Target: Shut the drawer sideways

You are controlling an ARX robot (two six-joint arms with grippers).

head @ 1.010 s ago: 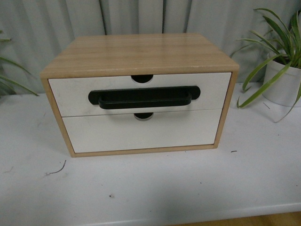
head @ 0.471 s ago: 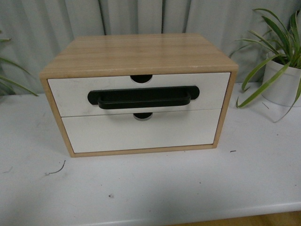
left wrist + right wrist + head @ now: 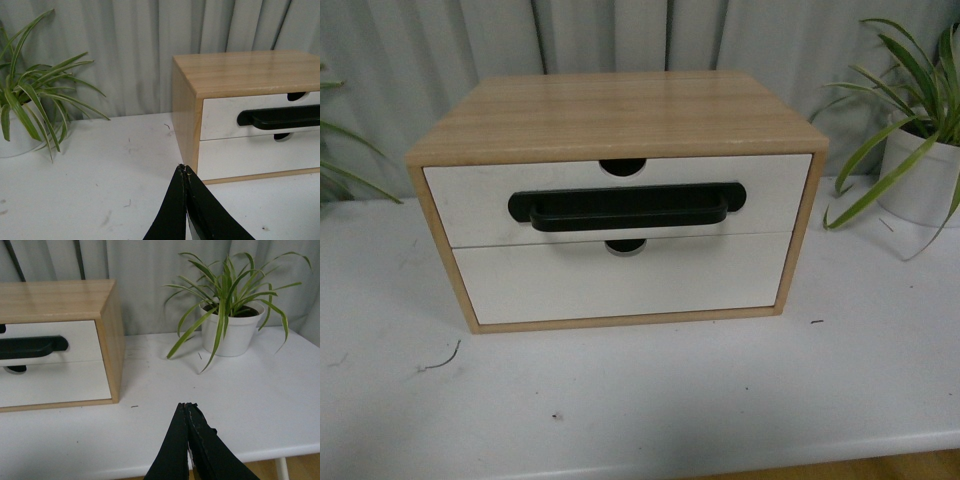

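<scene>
The drawer (image 3: 775, 190) is the upper one in a light wood cabinet (image 3: 620, 115). Its white front has a long black bar handle (image 3: 620, 208) and a semicircular notch (image 3: 622, 166), and it sits flush with the cabinet frame. It also shows in the left wrist view (image 3: 225, 112) and the right wrist view (image 3: 75, 332). My left gripper (image 3: 184, 170) is shut and empty, low over the table off the cabinet's left front corner. My right gripper (image 3: 184, 406) is shut and empty, over the table to the cabinet's right. Neither arm shows in the front view.
A plain white lower drawer front (image 3: 620, 280) sits under the handled one. A potted plant in a white pot (image 3: 920, 180) stands right of the cabinet, another plant (image 3: 30, 110) to its left. Grey curtain (image 3: 620, 35) behind. The white table's front edge (image 3: 720, 455) is near.
</scene>
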